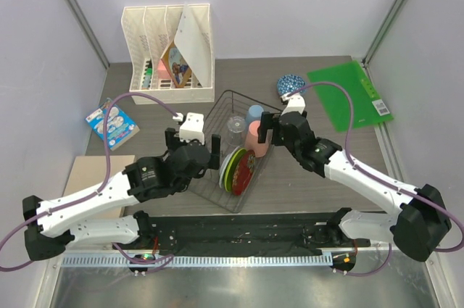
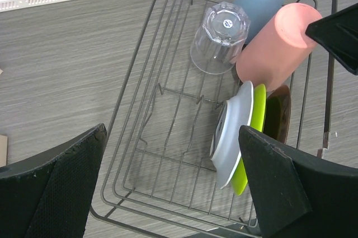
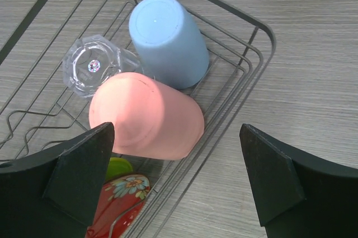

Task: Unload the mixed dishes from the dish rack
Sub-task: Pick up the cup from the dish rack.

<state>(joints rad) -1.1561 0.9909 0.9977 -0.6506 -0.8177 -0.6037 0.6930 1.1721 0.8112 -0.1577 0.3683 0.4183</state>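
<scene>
The left fingers (image 2: 56, 187) are hovering spread wide over the dish rack's (image 1: 221, 116) left side, gripping nothing. The right fingers (image 3: 279, 182) are gaping just as wide above the rack's right side, also empty. Inside the rack, the pink cup (image 3: 146, 116) is standing upside down at the far end, touching a blue cup (image 3: 168, 39) and beside the glass tumbler (image 2: 219, 36). The white plate (image 2: 234, 129), green-rimmed plate (image 2: 256, 120) and red plate (image 3: 120, 204) are standing on edge nearer the arms. The blue patterned bowl (image 1: 290, 85) is sitting on the worktop (image 1: 290, 186) just past the rack's far right corner.
</scene>
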